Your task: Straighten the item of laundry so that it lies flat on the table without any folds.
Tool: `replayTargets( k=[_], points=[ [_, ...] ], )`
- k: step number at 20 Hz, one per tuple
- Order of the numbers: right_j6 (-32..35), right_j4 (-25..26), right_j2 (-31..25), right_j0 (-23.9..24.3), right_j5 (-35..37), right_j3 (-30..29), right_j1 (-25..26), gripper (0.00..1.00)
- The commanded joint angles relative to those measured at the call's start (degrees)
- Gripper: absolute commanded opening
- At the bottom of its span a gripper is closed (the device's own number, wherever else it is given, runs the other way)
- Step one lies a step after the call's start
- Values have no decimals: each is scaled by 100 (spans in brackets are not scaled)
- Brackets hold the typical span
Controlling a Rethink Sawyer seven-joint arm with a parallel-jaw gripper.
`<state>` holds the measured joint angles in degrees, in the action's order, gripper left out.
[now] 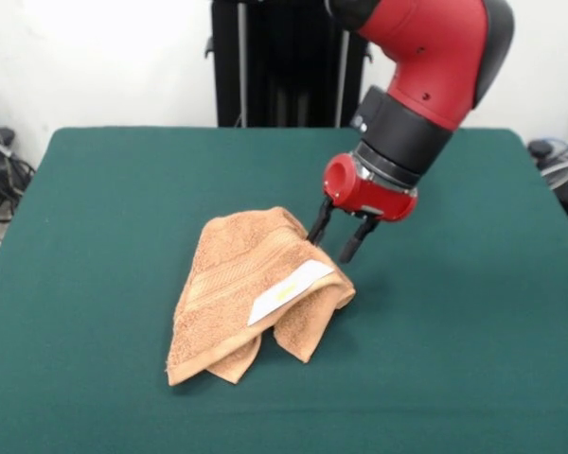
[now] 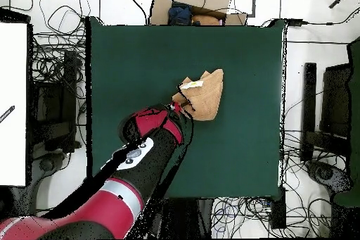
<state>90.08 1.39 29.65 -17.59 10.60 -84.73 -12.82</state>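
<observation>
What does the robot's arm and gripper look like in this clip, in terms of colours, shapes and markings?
The arm is glossy red with rounded shells and black bands at the joints; small dark screw holes dot the red. A black wrist collar leads to a short red cylinder. The gripper has two thin black fingers. From overhead, a white-grey patch shows on the arm. No loose cables show on it.

Only one bit of print on show: the white rectangular tag [image 1: 291, 290] lying across the crumpled orange-tan terry towel [image 1: 237, 293], toward the towel's three o'clock side in the front view. It carries a small patch of yellow print [image 1: 285, 292] near its middle, and the marks are too small to make out as letters or numbers. From overhead the same tag [image 2: 192, 84] sits at the towel's eleven o'clock edge, a yellow smudge and nothing readable. No other text, brand or number can be read anywhere.
</observation>
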Motion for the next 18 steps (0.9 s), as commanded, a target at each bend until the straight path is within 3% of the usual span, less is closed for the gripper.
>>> replayTargets(
  k=[1,18],
  points=[
    [1363,-390,-53,-86,174,302,388,100],
    [1071,-361,38,-69,580,261,33,100]
  ],
)
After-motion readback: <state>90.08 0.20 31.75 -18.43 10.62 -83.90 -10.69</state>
